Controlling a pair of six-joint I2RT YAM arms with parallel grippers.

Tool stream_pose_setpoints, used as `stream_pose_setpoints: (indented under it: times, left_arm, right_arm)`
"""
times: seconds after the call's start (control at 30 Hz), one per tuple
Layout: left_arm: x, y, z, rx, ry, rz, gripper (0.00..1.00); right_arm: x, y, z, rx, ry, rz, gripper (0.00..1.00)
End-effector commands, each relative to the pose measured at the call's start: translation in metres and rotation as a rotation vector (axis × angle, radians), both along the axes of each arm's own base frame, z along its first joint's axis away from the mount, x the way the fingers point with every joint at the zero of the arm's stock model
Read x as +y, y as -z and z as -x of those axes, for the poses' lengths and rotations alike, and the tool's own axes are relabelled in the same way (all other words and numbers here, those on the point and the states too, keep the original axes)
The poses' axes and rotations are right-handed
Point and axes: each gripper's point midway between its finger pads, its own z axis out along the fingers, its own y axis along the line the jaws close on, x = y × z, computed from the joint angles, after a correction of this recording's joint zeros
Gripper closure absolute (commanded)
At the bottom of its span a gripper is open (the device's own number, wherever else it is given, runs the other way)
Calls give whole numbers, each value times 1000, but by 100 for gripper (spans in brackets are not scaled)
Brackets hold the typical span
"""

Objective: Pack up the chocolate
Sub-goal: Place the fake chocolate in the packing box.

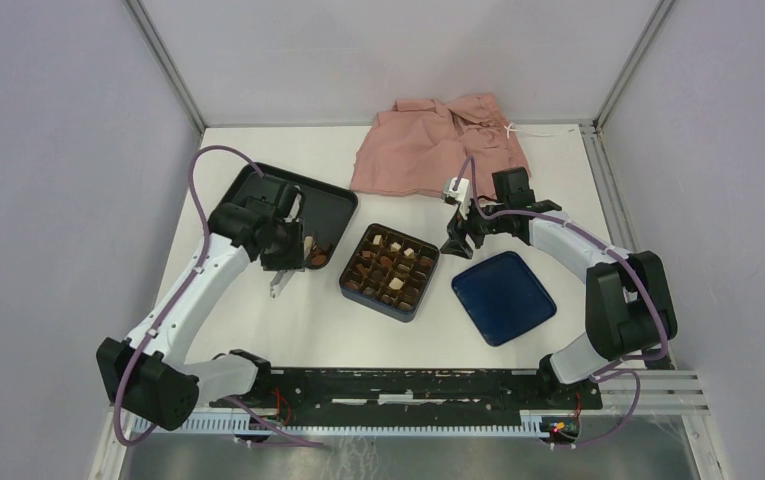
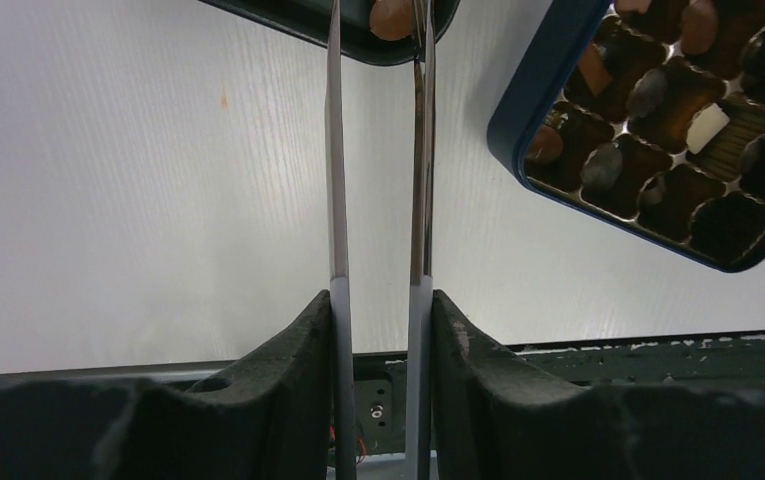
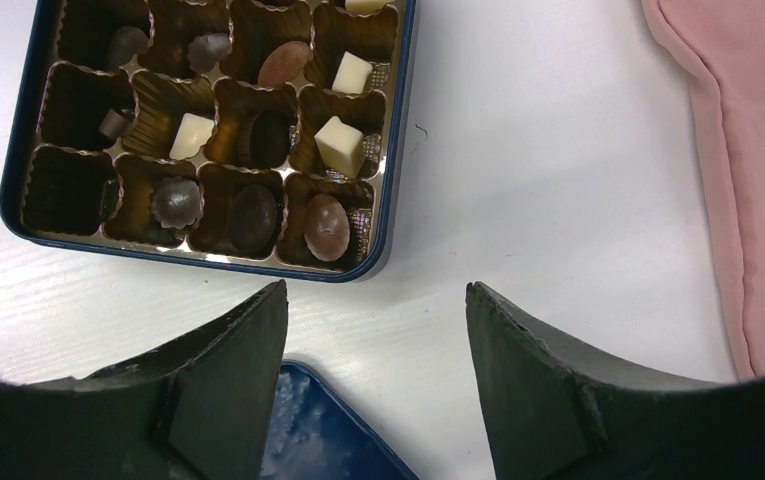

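left claw (image 2: pixel 379 305): narrow, clamped on tweezers (image 2: pixel 336 150)
right claw (image 3: pixel 376 300): wide, above worktop (image 3: pixel 558 200) beside box (image 3: pixel 395 150)
chocolate (image 3: pixel 341 143): mostly in box cells, a few in tray (image 1: pixel 333 200)

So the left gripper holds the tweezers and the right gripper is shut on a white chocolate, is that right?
Not quite: the right wrist view shows the right gripper open and empty, near the chocolate box. The left gripper does hold the tweezers.
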Motion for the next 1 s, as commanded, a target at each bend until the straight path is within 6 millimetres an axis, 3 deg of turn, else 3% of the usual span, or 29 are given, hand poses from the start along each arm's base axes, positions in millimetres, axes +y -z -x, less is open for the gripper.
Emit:
stream_pose_setpoints:
  times: [0.0, 0.2, 0.37, 0.67, 0.97]
  left_arm:
    - [-13, -28, -3, -74, 35, 90, 91]
    - [-62, -60, 10, -114, 225, 366, 92]
    - [-104, -78, 36, -115, 399, 593, 93]
    - [-142, -51, 77, 23, 540, 565, 93]
    - [-144, -42, 81, 73, 564, 477, 93]
  right_arm:
    - [5, -23, -11, -69, -19, -34, 29]
    - [3, -25, -12, -77, -16, -31, 29]
    - [1, -25, -14, -79, -10, -32, 29]
    - [-1, -24, -15, -70, -3, -35, 29]
    - [-2, -24, -15, -70, -2, -38, 29]
